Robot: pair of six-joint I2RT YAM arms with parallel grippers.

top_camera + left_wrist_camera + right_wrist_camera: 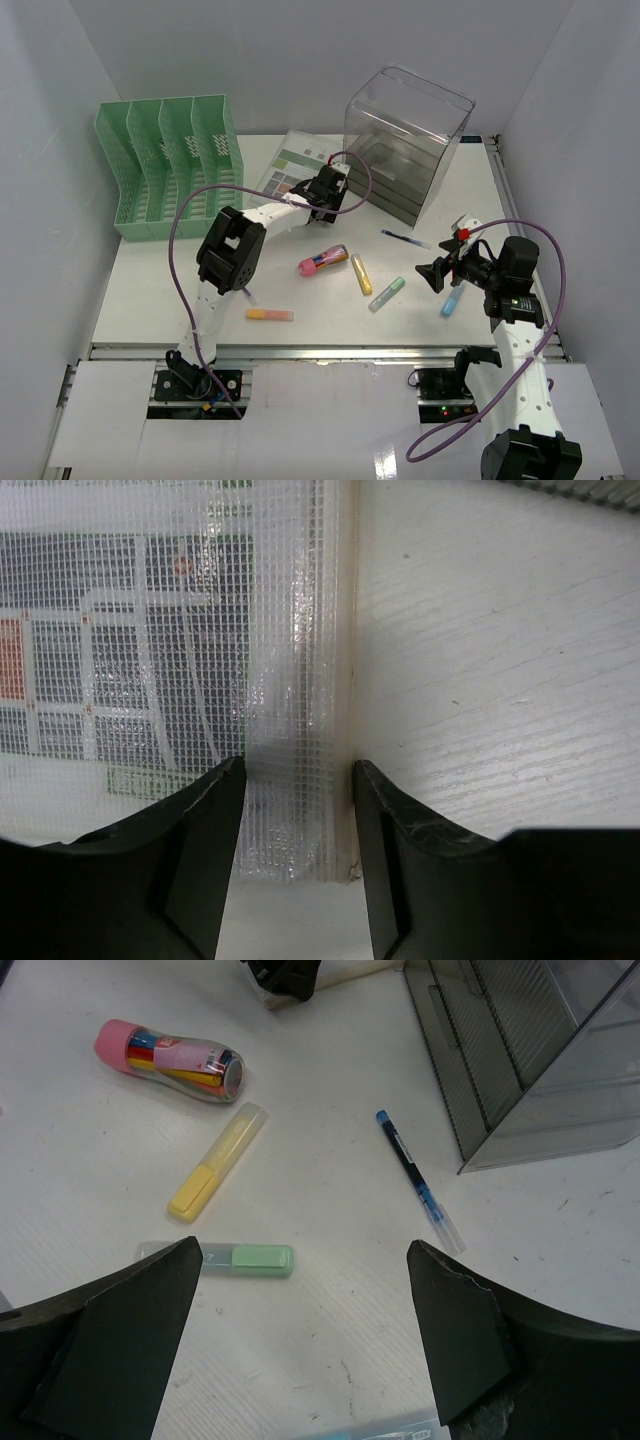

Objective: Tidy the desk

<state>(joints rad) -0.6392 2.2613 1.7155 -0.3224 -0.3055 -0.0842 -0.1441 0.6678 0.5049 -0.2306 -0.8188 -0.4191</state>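
I log a green file rack (165,165) back left, a clear drawer box (405,140) back right and a mesh pouch (295,165) between them. Scattered nearer: pink pen case (323,261), yellow highlighter (361,274), green highlighter (387,294), blue pen (405,238), pale blue marker (452,300), orange highlighter (270,314).

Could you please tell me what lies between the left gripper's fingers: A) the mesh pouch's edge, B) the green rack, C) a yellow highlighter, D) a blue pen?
A: the left wrist view shows the left gripper straddling the edge of the mesh pouch on the desk.

flat white desk (150,290) lies level, aluminium rail (330,352) along its front edge.
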